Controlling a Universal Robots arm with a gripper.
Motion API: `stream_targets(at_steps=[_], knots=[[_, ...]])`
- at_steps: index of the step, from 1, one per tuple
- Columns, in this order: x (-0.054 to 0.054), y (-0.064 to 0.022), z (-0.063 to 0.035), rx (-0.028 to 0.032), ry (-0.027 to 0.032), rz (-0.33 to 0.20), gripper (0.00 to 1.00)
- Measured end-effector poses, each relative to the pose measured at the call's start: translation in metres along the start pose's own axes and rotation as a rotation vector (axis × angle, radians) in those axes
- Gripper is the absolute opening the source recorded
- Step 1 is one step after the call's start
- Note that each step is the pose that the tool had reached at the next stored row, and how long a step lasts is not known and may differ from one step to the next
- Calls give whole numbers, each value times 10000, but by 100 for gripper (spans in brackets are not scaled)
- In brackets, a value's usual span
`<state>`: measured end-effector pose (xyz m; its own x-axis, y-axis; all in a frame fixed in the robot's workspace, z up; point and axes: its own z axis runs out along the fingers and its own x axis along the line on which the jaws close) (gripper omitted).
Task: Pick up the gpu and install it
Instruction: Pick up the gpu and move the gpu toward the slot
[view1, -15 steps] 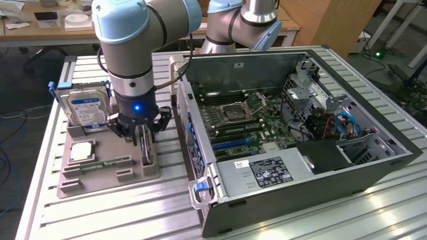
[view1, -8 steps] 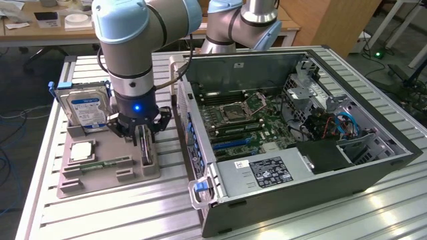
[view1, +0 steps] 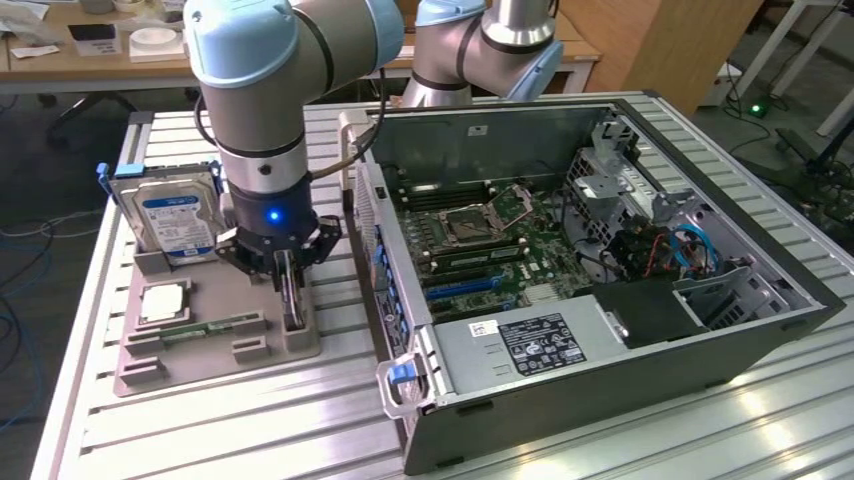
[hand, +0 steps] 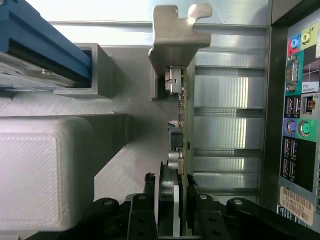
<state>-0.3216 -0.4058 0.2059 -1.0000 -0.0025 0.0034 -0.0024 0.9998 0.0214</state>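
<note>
- Green gpu (hand: 184, 115) stands on edge in a slot of the grey tray (view1: 200, 365), with its silver bracket (hand: 175, 40) at the end away from the tool (hand: 172, 186).
- Tool looks clamped across both faces of the card.
- For the pick, I'd pull straight up, keep the card vertical and avoid any twist.
- Hard drive (view1: 174, 212) and memory stick (view1: 214, 325) share the tray, apart from the card.
- Case (view1: 601, 250) wall sits just beside the tray, so clearance is tight on that side.

Count: 1 gpu (hand: 183, 100), 1 hard drive (view1: 174, 215), 1 memory stick (view1: 214, 327), 1 CPU chip (view1: 163, 303), 1 grey holder tray (view1: 147, 375), 1 open PC case (view1: 747, 330) w/ 1 PSU (view1: 534, 345), 1 gripper (view1: 290, 285), 1 worktop (view1: 200, 430).
</note>
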Motion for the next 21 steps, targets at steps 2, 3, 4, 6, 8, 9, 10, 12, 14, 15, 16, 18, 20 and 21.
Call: stream_targets(at_steps=[2, 3, 4, 6, 8, 9, 10, 12, 14, 15, 16, 18, 20, 21], knots=[[0, 0, 0, 0, 0, -1, 35], [0, 0, 0, 0, 0, 0, 35], [0, 0, 0, 1, 0, 0, 35], [0, 0, 0, 2, 0, 0, 35], [0, 0, 0, 1, 0, 0, 35], [-2, 0, 1, 1, -1, 0, 35], [-3, -1, 1, 1, 0, 0, 35], [-11, -1, 0, 2, 1, -1, 35], [-20, 0, 0, 2, 0, -1, 35], [-20, 0, 0, 2, 0, 0, 35], [-22, 0, 0, 2, 1, 1, 35], [-48, -1, 0, 2, 8, 0, 35], [-60, -1, 0, 2, 21, 1, 35], [-61, -1, 0, 1, 22, 3, 35]])
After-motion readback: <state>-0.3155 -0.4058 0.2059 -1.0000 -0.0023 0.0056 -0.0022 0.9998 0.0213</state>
